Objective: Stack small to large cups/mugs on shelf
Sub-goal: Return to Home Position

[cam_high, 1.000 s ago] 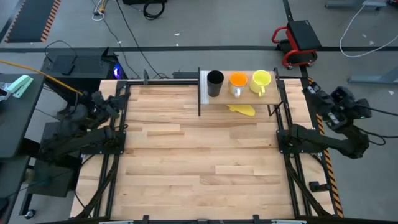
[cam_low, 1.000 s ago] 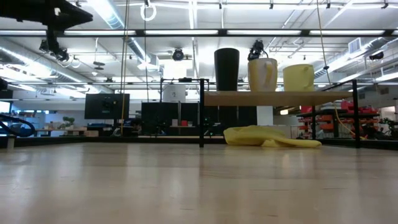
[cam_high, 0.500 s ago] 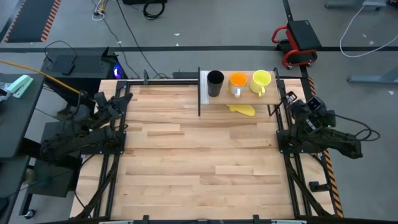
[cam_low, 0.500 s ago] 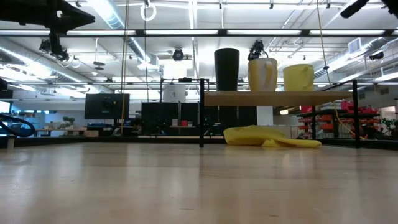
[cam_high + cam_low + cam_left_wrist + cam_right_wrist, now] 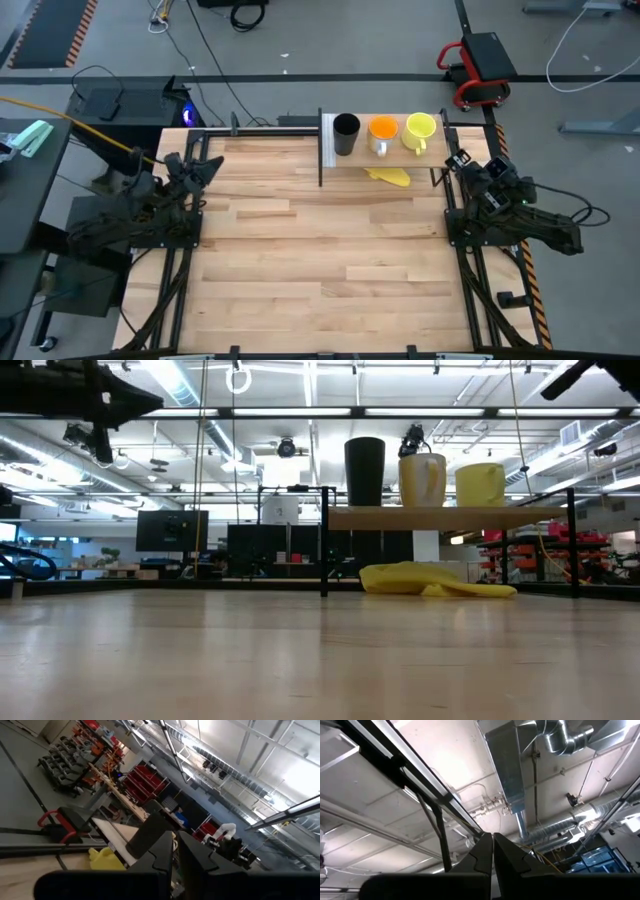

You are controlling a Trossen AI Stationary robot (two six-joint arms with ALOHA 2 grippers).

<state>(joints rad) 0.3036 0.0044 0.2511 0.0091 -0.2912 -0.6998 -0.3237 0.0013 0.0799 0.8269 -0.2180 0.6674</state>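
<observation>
On the shelf (image 5: pixel 395 150), at the table's far edge, stand a tall black cup (image 5: pixel 345 133), an orange mug (image 5: pixel 383 130) and a yellow mug (image 5: pixel 420 128), side by side on their bases. The low view shows the black cup (image 5: pixel 364 471), the orange mug (image 5: pixel 422 480) and the yellow mug (image 5: pixel 480 485) on the shelf board (image 5: pixel 445 517). My left gripper (image 5: pixel 207 164) hovers shut over the table's far left corner. My right gripper (image 5: pixel 456 160) is shut just right of the shelf, its fingers pointing up at the ceiling (image 5: pixel 492 851). Neither touches anything.
A flat yellow floppy object (image 5: pixel 390 176) lies on the table under the shelf's near edge; it also shows as a yellow floppy object (image 5: pixel 435 580) in the low view. Thin dark posts (image 5: pixel 320 150) carry the shelf. Bare tabletop (image 5: pixel 320 260) spreads across the middle and near side.
Both arms have moved in toward the table's middle. My left gripper has moved slightly right, still over the far left corner. My right gripper has moved left from outside the right edge to beside the shelf. The cups have kept still.
</observation>
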